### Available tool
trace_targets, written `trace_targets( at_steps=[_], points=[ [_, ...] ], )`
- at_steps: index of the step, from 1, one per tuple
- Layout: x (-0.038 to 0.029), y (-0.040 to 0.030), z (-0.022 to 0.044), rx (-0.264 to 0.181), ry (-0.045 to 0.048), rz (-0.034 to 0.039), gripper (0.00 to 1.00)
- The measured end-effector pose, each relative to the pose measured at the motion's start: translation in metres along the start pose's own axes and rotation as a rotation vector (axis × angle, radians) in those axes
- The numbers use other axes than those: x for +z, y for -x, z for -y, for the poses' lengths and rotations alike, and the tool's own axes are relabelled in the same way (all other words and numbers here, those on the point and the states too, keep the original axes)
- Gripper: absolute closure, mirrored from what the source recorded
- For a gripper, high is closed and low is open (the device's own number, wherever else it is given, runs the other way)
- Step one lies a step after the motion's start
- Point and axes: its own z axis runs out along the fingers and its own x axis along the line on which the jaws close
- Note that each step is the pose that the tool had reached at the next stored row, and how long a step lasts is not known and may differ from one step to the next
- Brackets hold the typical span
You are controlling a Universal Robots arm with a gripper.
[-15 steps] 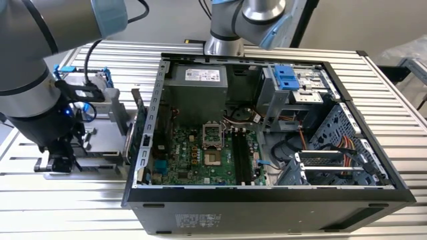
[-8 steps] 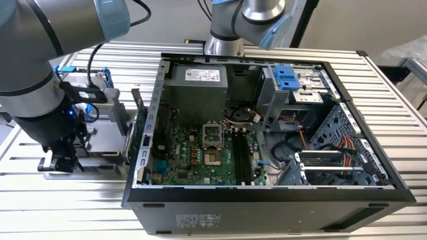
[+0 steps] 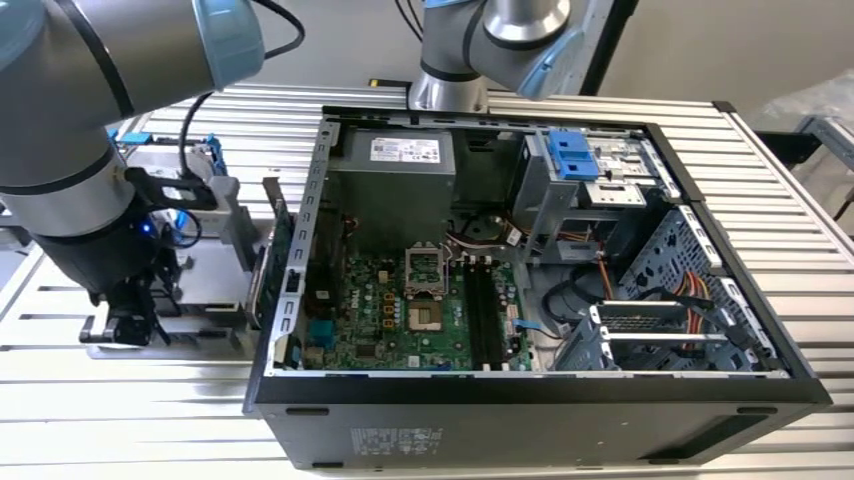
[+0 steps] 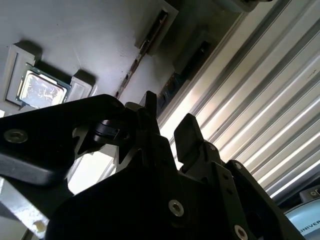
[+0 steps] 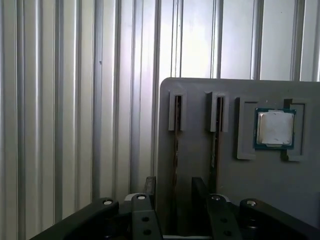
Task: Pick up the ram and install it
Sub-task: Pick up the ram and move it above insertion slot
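Progress check: basically at the very start. The ram is sitting edge-up in its slot in the grey holder, nothing lifted, nothing installed. The black motherboard slots inside the case look empty from the exterior view.

The gripper is down low over the holder, which is at roughly 9 o'clock from the case in the exterior view. The jaws are spread apart with one finger on each side of the ram's line and a gap on both sides. They've got hold of nothing, so the grab itself hasn't happened yet, by my read.

Room-wise it's a bit snug:
- The ram's slot is the one closest to the holder's outer edge, with bare ribbed surface just past it, so that side is open.
- On the other side a second stick stands just beside it, near one finger. That's the tight side.
- The processor chip is further along and well out of the way.
- The case wall stands between the holder and the motherboard slots, with cables and a drive cage at about 3 o'clock from the slots. The top is open though.
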Motion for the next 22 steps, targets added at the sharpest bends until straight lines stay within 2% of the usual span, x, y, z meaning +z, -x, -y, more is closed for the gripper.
trace_targets(
  at_steps=[4, 13, 22],
  points=[
    [0.0045, 0.0006, 0.0001, 0.027, 0.0009, 0.0001, 0.0],
    [0.0179, 0.0023, 0.0003, 0.028, 0.0008, -0.0027, 0.0],
    [0.0226, 0.0024, 0.0004, 0.028, 0.001, -0.003, 0.0]
  ],
)
